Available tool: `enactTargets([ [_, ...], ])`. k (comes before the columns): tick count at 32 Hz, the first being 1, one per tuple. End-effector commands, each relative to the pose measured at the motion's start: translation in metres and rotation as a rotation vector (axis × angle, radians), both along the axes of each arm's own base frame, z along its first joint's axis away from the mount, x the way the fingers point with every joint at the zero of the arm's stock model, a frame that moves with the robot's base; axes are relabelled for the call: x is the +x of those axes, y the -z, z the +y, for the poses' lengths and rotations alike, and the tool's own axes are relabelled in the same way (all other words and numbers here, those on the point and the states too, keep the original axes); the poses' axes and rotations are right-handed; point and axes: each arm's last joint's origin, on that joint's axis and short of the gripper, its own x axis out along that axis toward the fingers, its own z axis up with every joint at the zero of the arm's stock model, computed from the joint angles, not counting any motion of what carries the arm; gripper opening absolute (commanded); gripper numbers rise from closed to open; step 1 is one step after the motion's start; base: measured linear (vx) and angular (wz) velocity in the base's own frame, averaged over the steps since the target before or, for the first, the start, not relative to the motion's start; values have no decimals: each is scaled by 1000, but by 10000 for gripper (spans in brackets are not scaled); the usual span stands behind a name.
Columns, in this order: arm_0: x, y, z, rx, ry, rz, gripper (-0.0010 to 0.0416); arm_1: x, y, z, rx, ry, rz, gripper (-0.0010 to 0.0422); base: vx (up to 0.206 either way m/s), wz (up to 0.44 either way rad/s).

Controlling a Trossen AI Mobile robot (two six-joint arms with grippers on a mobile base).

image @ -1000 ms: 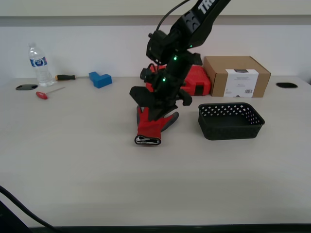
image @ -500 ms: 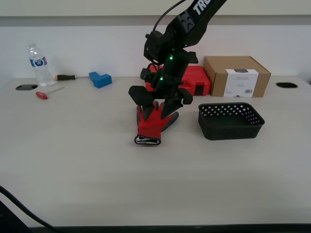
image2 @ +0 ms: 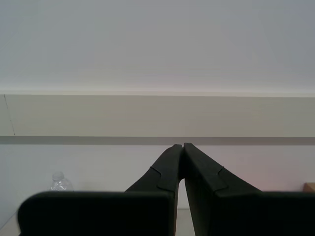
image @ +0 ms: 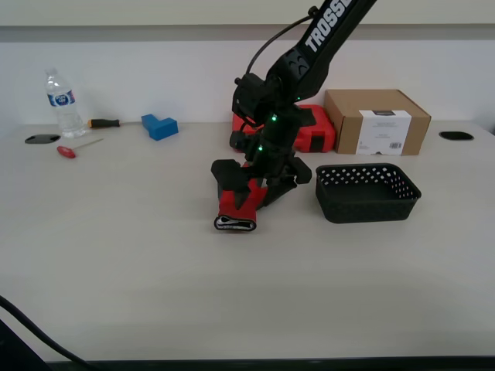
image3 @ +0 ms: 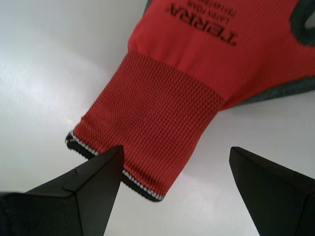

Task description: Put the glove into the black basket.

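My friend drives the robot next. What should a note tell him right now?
My first gripper is open, low over the glove's cuff, gripping nothing.
My second gripper is shut and empty, pointing at the wall.
The glove lies flat on the table, to the exterior view's left of the black basket, which is empty.
Done: approach.
Left: grasp the glove, lift it, drop it in the basket.

Glove [image: 237,207] lay flat on the table [image: 139,263], roughly mid-table and nearer the far edge than the near one. Red knit back faced up, black print on it; dark grey coating showed along one side. Ribbed cuff pointed toward the near edge, its opening trimmed black and white. Finger end was hidden under the arm.

Black basket [image: 368,192] sat upright, apart from the glove, toward the exterior view's right. Shallow, rectangular, perforated walls, nothing visible inside.
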Motion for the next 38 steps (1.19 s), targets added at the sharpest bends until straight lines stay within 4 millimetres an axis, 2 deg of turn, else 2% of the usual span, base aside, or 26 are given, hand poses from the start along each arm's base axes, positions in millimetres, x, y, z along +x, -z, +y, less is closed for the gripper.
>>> enactTargets([
  [1,2,0,2,17,13,-23,300,0,-1,0,0,-2,-7,0,0,0],
  [7,4,2,4,26,18,-57,288,0,-1,0,0,-2,-7,0,0,0],
  [11,-7,34,2,36,42,68,288,0,-1,0,0,-3,-6,0,0,0],
  [13,-10,43,1,6,61,77,285,0,-1,0,0,-3,-6,0,0,0],
  [16,-2,32,8,38,63,38,276,0,-1,0,0,-3,-7,0,0,0],
  [19,12,15,21,92,59,-3,208,0,-1,0,0,-3,-7,0,0,0],
  [20,15,11,24,114,56,-8,172,0,-1,0,0,-3,-7,0,0,0],
  [21,20,3,29,146,48,-20,100,0,-1,0,0,-3,-7,0,0,0],
  [22,22,0,31,156,46,-26,71,0,-1,0,0,-3,-7,0,0,0],
  [23,27,-6,35,181,39,-41,-7,0,-1,0,0,-3,-7,0,0,0],
  [27,32,-14,40,198,37,-66,-1,0,-1,0,0,-3,-7,0,0,0],
  [33,32,-15,40,201,35,-58,-1,0,-1,0,0,-3,-7,0,0,0],
  [38,36,-43,40,193,22,-134,-1,0,-1,0,0,-3,-6,0,0,0],
])
